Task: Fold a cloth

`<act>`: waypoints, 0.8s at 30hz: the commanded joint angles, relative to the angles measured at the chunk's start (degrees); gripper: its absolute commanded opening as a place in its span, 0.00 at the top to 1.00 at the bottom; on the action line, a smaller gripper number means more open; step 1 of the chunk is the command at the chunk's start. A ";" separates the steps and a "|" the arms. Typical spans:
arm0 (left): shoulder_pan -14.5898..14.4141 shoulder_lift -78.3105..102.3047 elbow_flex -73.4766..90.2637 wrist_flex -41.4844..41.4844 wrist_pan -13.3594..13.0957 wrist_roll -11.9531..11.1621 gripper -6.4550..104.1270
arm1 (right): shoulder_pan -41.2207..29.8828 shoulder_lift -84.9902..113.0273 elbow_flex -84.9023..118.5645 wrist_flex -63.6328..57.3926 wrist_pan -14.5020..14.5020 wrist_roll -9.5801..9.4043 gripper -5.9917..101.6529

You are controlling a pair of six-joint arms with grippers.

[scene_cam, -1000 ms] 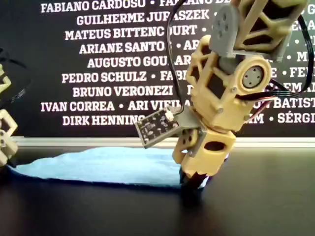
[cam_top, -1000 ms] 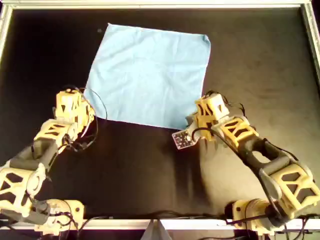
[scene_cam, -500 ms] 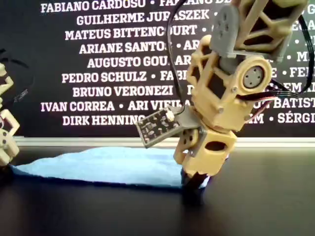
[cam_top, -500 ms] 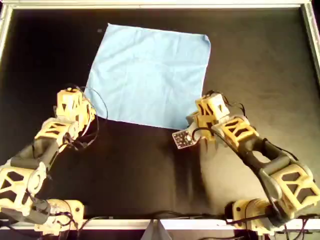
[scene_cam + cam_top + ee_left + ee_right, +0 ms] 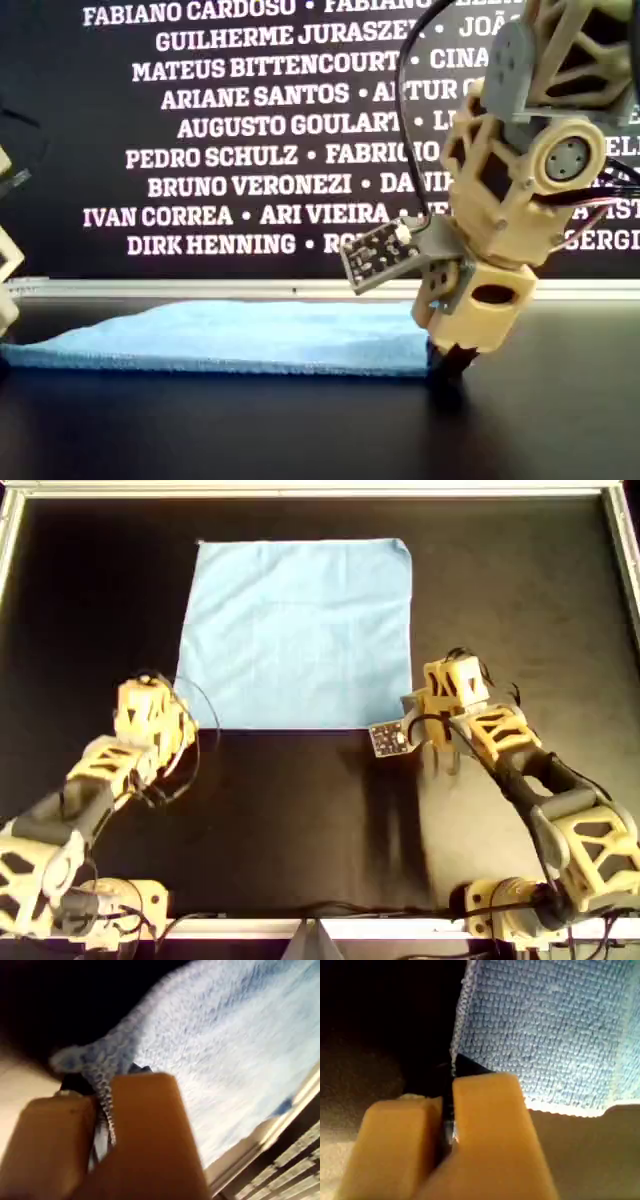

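**A:** Where is the cloth, and how would it handle?

**B:** The cloth lies spread flat on the dark surface, a light-blue square reaching away from both grippers. It looks thin, light and limp, so I judge it will sag and drag rather than keep its shape. The corners are the sensible places to hold it.

**A:** What are the grippers doing?

**B:** My first gripper has its jaws pressed together on a bunched corner of the cloth; fabric runs down between them. My second gripper is also closed, with the cloth's edge right at its tip, seemingly nipped between the jaws.

**A:** What does one view give that another lacks?

**B:** The overhead view shows the whole square and an arm at each near corner, but not the jaws. The wrist views show the pinches close up. The exterior view shows the cloth lying low, barely rising off the surface, beside one gripper.
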 commanded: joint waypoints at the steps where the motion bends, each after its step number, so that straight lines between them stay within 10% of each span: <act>1: -3.96 4.66 2.55 0.79 -0.44 0.18 0.95 | -1.67 1.85 0.18 -1.23 0.00 -0.18 0.96; 6: -7.65 7.65 6.15 0.79 -0.44 0.18 0.95 | -1.67 4.92 4.48 -1.23 -0.09 -0.18 0.96; 24: -6.86 11.25 9.93 0.88 -0.53 0.18 0.95 | -1.67 29.18 24.17 -1.23 0.79 -0.26 0.96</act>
